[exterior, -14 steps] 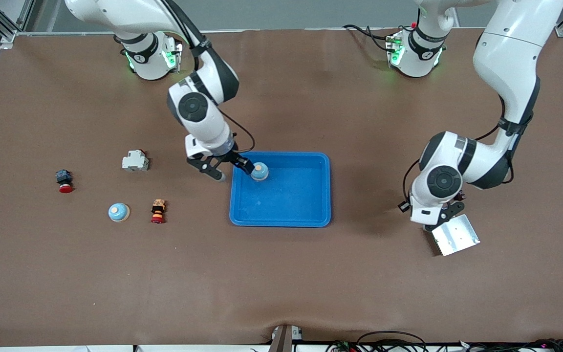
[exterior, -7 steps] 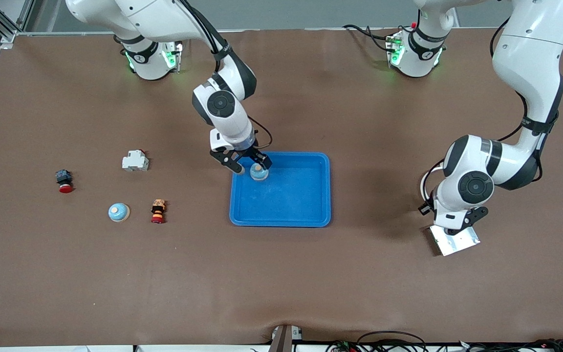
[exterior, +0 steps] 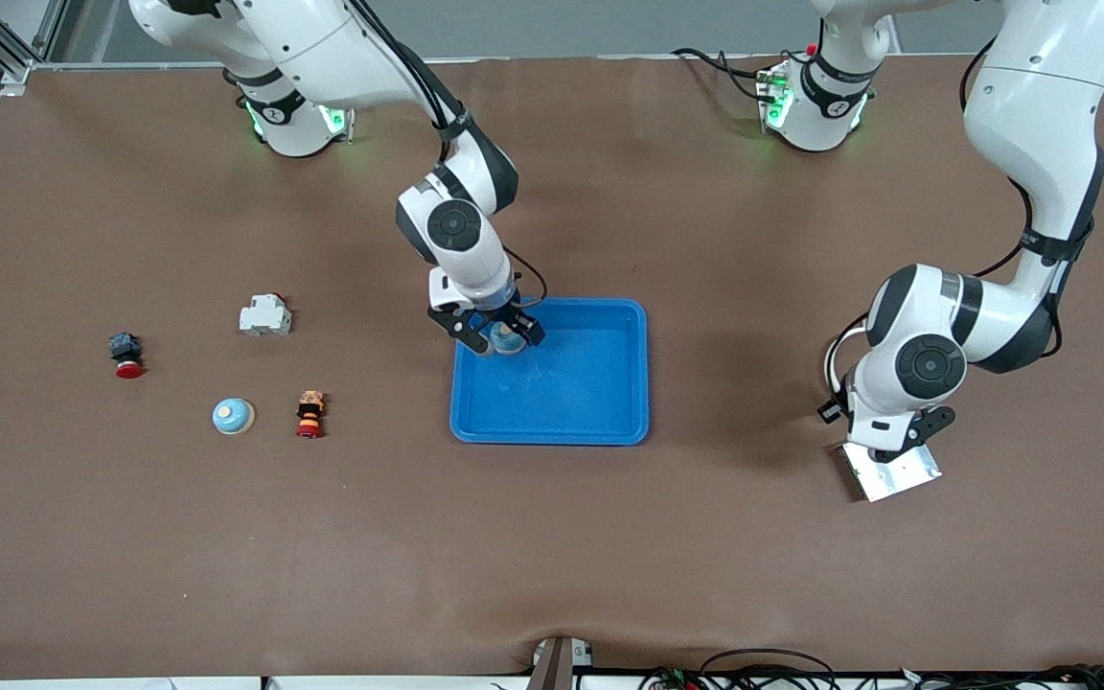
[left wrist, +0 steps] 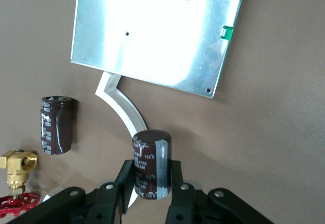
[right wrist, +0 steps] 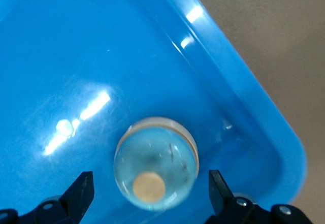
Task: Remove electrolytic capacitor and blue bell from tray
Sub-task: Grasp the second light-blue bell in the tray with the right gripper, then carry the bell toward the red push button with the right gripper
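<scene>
Right hand (exterior: 498, 338), fingers spread, straddles the pale-blue domed bell (right wrist: 156, 163) still in the bright-blue plastic tray (exterior: 600, 422); left hand (left wrist: 151, 193), clamped on a dark cylindrical electrolytic capacitor (left wrist: 151, 164), has it over the surface, beside a silver metal plate (left wrist: 152, 31).

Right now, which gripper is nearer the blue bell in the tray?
Right. The right gripper straddles the blue bell in the tray, fingers open. The left gripper holds a capacitor beside the metal plate.
</scene>
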